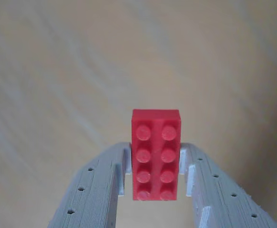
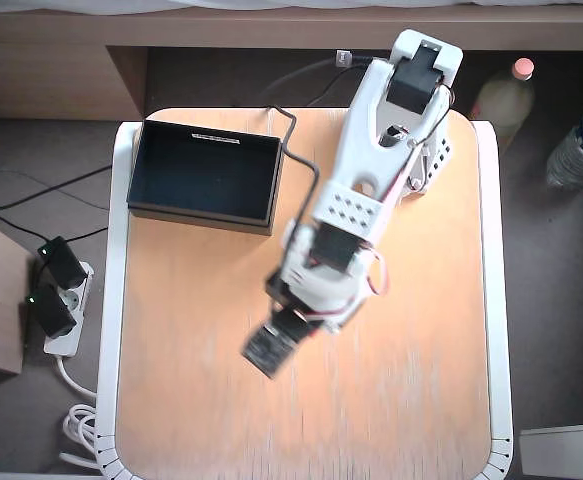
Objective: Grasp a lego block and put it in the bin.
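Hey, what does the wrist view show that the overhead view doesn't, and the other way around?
Only the wrist view shows the red lego block, studs facing the camera, held between the two light gray jaws of the gripper. Only the overhead view shows the black bin at the table's upper left, the whole white arm, the bottles and the power strip on the floor. Both show the pale wooden tabletop.
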Robot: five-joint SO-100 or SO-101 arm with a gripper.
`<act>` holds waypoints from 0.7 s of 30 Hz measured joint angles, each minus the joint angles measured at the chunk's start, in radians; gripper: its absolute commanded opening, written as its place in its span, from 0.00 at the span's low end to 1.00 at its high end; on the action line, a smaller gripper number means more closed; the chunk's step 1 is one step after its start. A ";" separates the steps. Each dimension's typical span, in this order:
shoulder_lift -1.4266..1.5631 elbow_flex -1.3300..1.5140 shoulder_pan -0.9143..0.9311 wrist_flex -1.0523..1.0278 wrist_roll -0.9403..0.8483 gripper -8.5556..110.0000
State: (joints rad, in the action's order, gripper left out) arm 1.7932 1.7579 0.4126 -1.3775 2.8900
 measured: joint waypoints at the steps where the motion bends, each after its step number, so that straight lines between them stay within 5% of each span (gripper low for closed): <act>1: 0.014 0.000 0.031 -0.014 0.006 0.07; 21: 0.235 0.000 0.578 -0.161 0.153 0.07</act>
State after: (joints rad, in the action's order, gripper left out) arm 2.0279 1.7579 0.9910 -1.5386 3.0434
